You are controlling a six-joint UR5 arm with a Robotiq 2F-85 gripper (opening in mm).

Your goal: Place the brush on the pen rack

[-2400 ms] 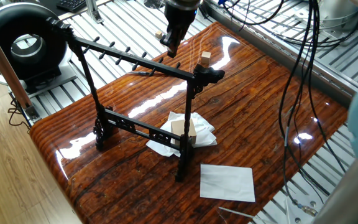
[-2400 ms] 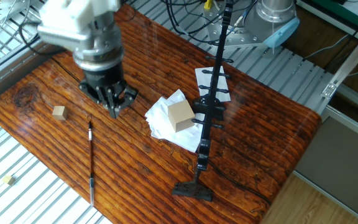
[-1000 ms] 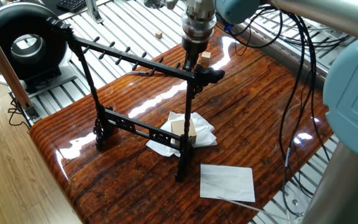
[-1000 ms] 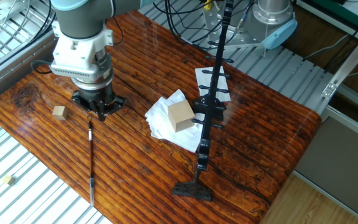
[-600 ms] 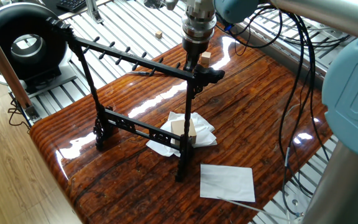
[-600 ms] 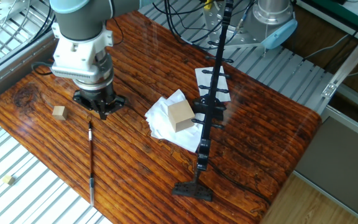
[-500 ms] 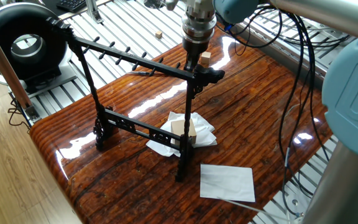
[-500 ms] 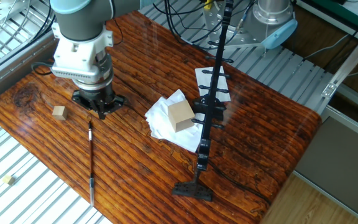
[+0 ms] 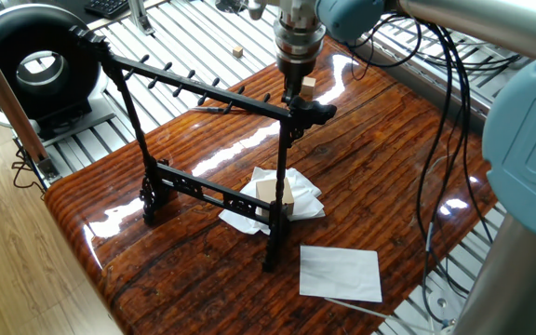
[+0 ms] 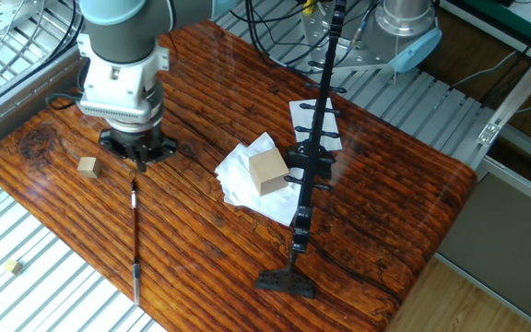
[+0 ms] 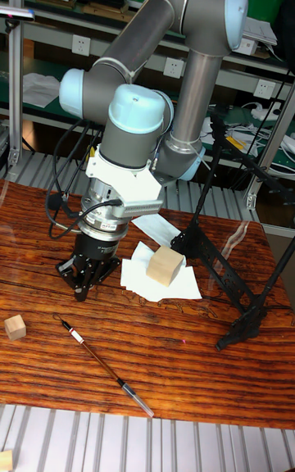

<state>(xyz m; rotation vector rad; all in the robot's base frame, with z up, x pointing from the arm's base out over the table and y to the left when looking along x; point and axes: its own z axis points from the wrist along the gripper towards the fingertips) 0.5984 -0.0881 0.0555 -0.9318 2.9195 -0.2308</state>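
Observation:
The brush (image 10: 135,242) is a thin dark stick lying flat on the wooden table; it also shows as the brush (image 11: 105,366) in the tall view. My gripper (image 10: 139,164) points straight down just beyond the brush's far end, near the table surface, and nothing is visibly held. Its fingers taper to a narrow point, and I cannot make out a gap in the gripper (image 11: 83,288). The pen rack (image 9: 203,91) is a black frame with a peg-lined top bar, standing upright apart from the brush. From this side the gripper (image 9: 291,91) is partly behind the rack's bar.
A small wooden cube (image 10: 87,166) lies just right of the gripper. A larger wooden block (image 10: 267,171) sits on crumpled white paper (image 10: 238,180) by the rack's foot. A flat white sheet (image 9: 341,273) lies near the table's front corner. Cables hang at the right.
The arm came over from behind the table and dropped toward the brush's far end. Over the last second the gripper only shifted slightly. The brush has not moved.

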